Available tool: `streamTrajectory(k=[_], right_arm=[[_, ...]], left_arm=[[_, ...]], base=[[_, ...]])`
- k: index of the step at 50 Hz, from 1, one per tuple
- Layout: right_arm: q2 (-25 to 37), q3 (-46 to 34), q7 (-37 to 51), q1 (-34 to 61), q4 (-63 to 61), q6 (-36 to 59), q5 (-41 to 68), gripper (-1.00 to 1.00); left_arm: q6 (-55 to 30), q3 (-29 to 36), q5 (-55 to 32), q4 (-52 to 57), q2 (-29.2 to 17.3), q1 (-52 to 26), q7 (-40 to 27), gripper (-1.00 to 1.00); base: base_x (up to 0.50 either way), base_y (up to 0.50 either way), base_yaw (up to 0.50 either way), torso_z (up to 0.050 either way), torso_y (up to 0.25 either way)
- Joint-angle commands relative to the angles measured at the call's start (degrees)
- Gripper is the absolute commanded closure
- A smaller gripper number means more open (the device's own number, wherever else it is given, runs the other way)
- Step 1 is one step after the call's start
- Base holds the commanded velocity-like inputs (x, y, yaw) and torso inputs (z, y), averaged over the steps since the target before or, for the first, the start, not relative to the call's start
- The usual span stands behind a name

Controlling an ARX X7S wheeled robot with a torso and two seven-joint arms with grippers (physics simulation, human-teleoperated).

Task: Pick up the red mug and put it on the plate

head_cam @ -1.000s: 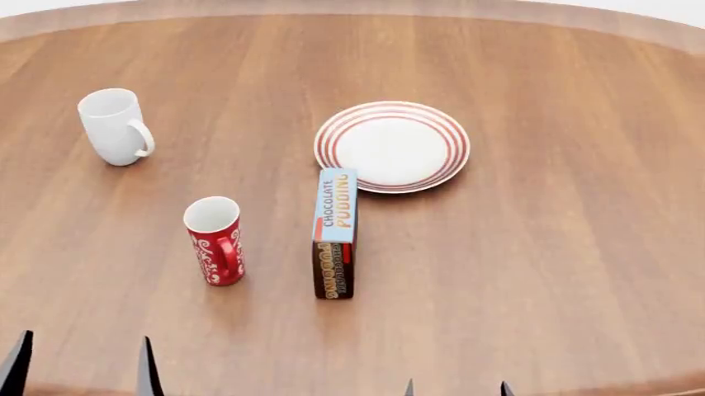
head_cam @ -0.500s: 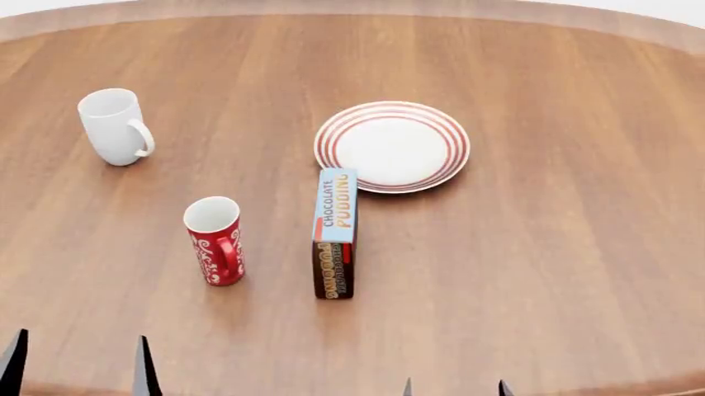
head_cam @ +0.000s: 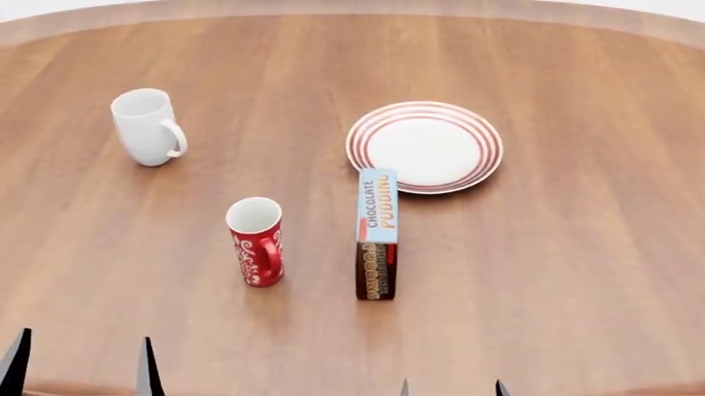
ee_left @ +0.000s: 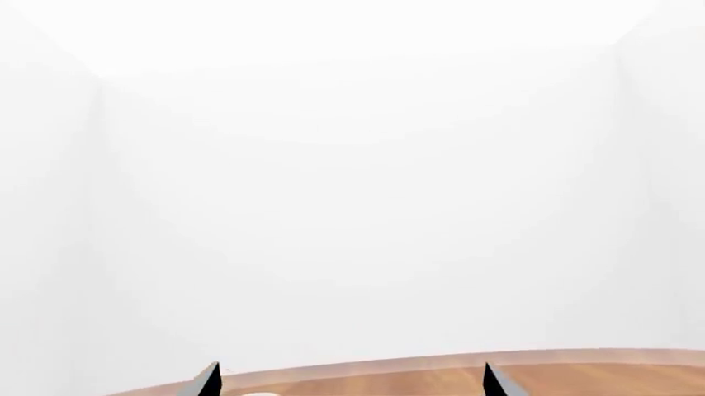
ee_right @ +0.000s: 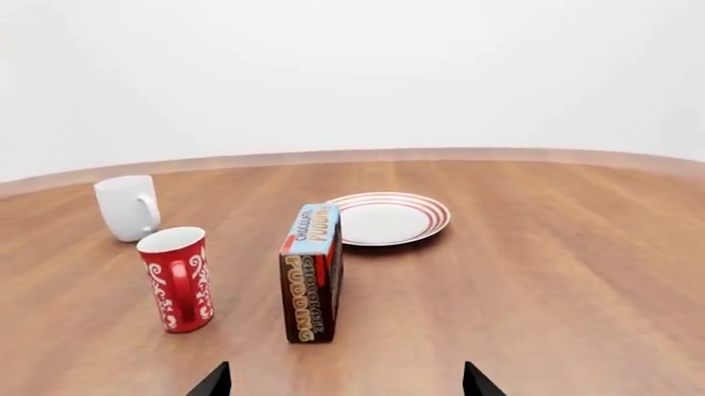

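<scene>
Red mug (head_cam: 256, 242) upright, handle toward robot, both grippers spread wide, holding nothing

White mug (head_cam: 147, 126), upright pudding box (head_cam: 377, 233), wooden table (head_cam: 573, 247).

We see a surface (head_cam: 573, 272) of brown wood, its grain running in long streaks, smooth with a soft satin sheen and a paler edge band. The red mug (head_cam: 257, 242) looks like glazed ceramic, red outside with white swirls and a plain white inside. The plate (head_cam: 425, 147) reads as smooth white ceramic with red rings near its rim. A white mug (head_cam: 144, 126) has the same even, faintly glossy look. The pudding box (head_cam: 377, 233) looks like printed cardboard, matt. The claw tips (head_cam: 144, 371) appear dark and matt.
</scene>
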Motion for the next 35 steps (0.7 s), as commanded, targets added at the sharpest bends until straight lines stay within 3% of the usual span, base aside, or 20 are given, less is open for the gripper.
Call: streamTrajectory(k=[1,35], right_arm=[[0.36,-0.49,0.42,-0.05,-0.18,-0.03,0.44,-1.0],[1.28,-1.59,1.46,0.24,0.22,-0.65,1.49,-1.0]], left_arm=[[0.09,0.56,-0.02,-0.05,-0.41,-0.1,-0.41,-1.0],[0.14,1.97,-0.21,-0.08,-1.32,-0.33,-1.58,-1.0]], base=[[0.0,0.23,0.0,0.0,0.0],[0.0,0.22,0.0,0.0,0.0]])
